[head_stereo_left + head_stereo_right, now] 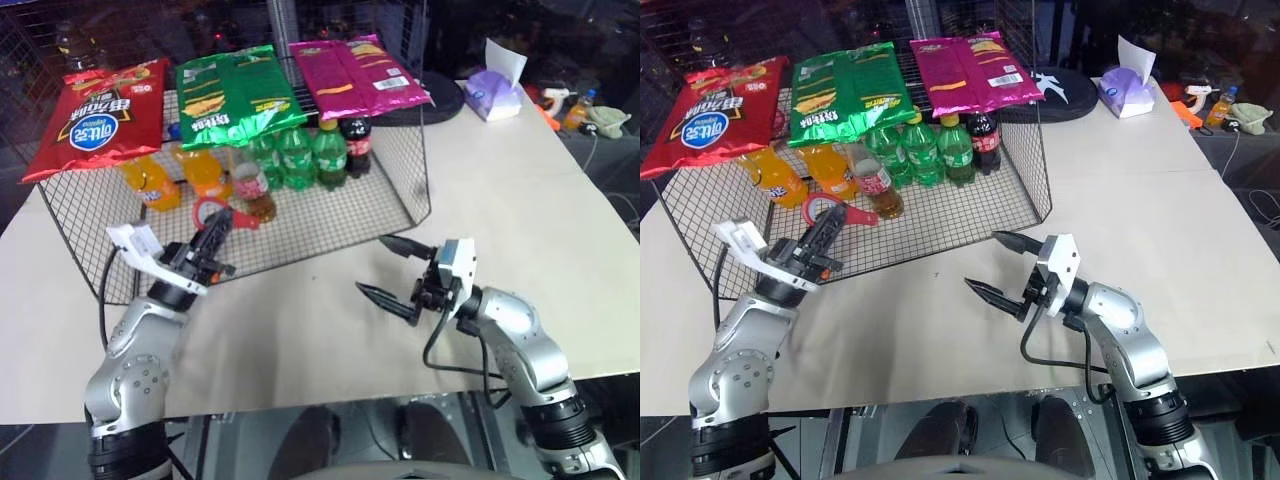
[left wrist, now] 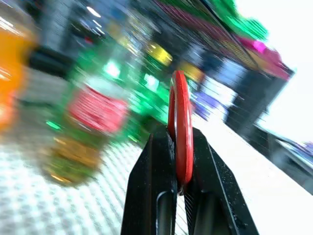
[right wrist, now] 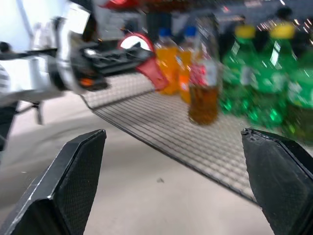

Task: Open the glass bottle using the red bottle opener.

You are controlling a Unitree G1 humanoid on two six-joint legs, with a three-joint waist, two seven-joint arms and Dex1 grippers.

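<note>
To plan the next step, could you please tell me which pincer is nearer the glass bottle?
Left. The left pincer, gripping the red bottle opener, is just beside the glass bottle; the right pincer hangs open over the table, outside the rack.

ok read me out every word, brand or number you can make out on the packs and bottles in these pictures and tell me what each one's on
Red chip bag: large white characters in a blue oval, not legible as words.
Green chip bag: brand lettering too small to read.
Magenta chip bag: white barcode patch, print unreadable.
Glass bottle: red-and-white label, text blurred.
Green plastic bottles and orange soda bottles: labels unreadable.
</note>
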